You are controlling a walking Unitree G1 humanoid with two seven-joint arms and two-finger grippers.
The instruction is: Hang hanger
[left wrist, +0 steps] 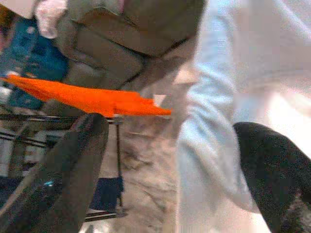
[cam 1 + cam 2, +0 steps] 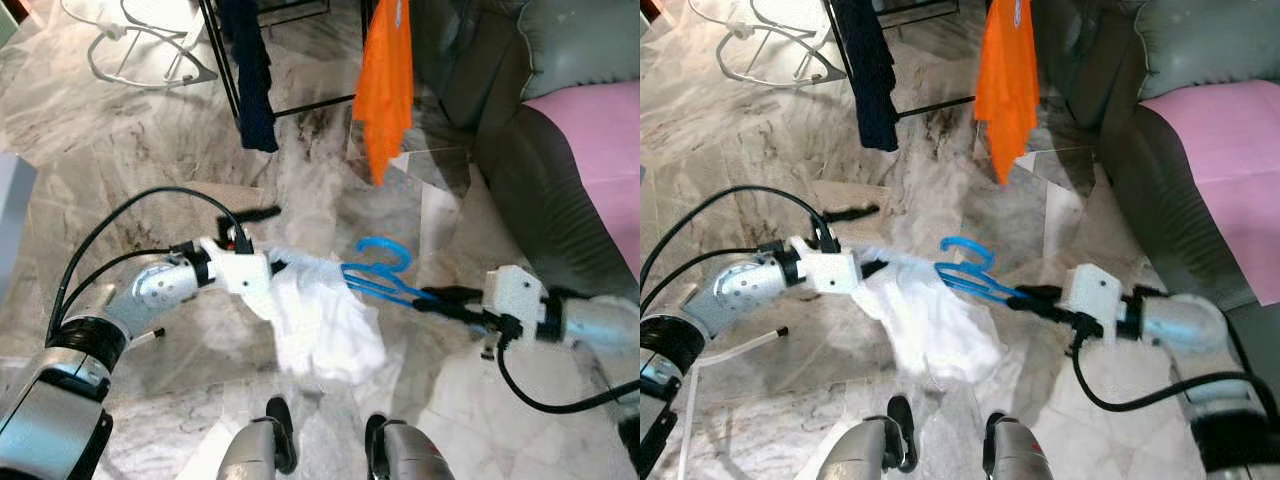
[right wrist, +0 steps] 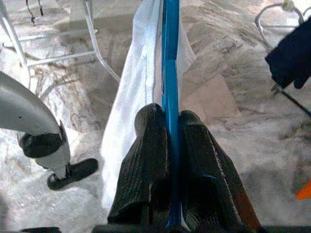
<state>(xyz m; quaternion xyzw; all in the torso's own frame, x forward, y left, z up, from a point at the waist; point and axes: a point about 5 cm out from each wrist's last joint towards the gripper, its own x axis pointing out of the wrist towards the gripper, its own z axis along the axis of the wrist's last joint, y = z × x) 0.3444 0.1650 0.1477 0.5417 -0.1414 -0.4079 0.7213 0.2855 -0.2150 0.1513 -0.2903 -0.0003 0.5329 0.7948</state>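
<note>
Between our grippers the blue hanger (image 2: 380, 275) lies crosswise: right gripper (image 2: 432, 298) clenches its bar, left gripper (image 2: 278, 268) reaches into the white garment (image 2: 320, 320); rack (image 2: 225, 60) stands ahead.

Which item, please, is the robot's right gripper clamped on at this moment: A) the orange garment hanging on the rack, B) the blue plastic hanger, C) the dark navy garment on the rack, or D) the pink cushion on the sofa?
B: in the right wrist view the right gripper has its two black fingers pressed against either side of the blue plastic hanger, which carries the white cloth that the left gripper reaches into.
</note>
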